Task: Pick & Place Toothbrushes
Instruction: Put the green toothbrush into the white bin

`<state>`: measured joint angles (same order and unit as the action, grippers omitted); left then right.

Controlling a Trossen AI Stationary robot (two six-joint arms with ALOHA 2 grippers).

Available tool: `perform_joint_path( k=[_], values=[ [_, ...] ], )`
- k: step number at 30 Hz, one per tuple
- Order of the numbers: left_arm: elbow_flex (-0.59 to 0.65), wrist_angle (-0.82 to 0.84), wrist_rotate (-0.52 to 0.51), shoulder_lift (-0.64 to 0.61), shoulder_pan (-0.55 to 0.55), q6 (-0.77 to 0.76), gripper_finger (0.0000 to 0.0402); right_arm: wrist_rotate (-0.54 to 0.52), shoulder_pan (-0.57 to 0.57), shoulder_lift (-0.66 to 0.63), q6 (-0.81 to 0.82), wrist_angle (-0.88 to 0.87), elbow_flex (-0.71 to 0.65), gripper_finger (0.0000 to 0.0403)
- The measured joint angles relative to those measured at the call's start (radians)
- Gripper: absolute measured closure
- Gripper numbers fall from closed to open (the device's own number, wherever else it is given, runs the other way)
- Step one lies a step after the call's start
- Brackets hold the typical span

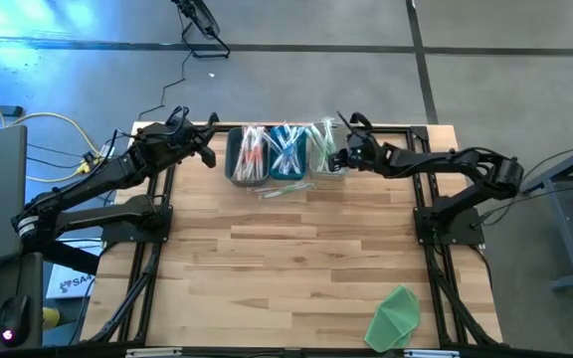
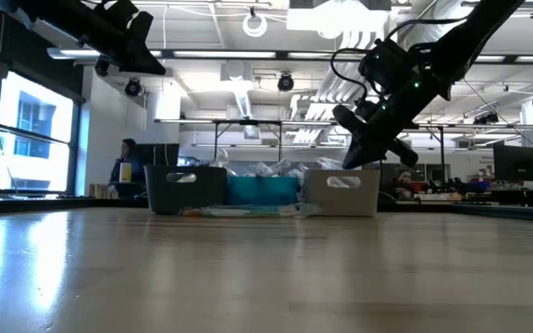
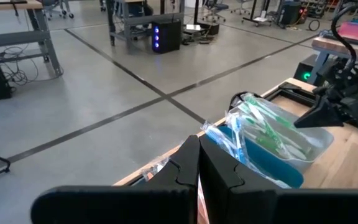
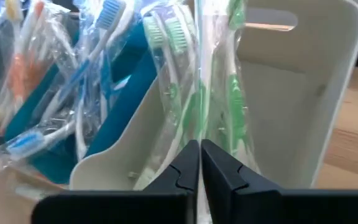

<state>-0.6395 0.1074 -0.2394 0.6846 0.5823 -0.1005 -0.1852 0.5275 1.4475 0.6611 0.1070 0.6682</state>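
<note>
— Workshop floor behind, pale wood counter (image 1: 296,259) mostly bare, with the bins at 12 o'clock. Sorting looks nearly finished?
— I'd say so. Wrapped, crinkly, stick-thin toothbrushes (image 1: 286,149) fill them; the right end effector (image 1: 332,159), pinched shut and empty, hovers beside the white bin (image 4: 291,118). A few strays lie in front; grabbing one means opening first. The left end effector (image 1: 209,157) is shut too, at 11.

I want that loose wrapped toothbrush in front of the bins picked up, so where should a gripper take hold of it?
The loose clear-wrapped toothbrush lies flat on the wooden table before the teal plastic bin. Probably grip mid-handle from straight above, jaws across its thin width: it lies lengthwise along the bins, its table side open.
</note>
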Motion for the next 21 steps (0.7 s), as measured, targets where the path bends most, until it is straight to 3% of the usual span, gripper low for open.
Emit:
perform_joint_path(
  k=[10, 18, 21],
  values=[
    [0.0, 0.002, 0.001, 0.0, 0.0, 0.001, 0.0396, -0.007, 0.011, -0.018, 0.026, -0.002, 0.0, 0.0272],
    [0.0, 0.031, 0.001, 0.0, 0.0, -0.017, 0.0396, 0.017, -0.006, -0.134, -0.119, 0.12, 0.0, 0.0282],
    [0.0, 0.035, 0.002, 0.0, 0.0, -0.032, 0.0396, 0.096, -0.012, -0.173, -0.256, 0.196, 0.0, 0.0296]
  ],
)
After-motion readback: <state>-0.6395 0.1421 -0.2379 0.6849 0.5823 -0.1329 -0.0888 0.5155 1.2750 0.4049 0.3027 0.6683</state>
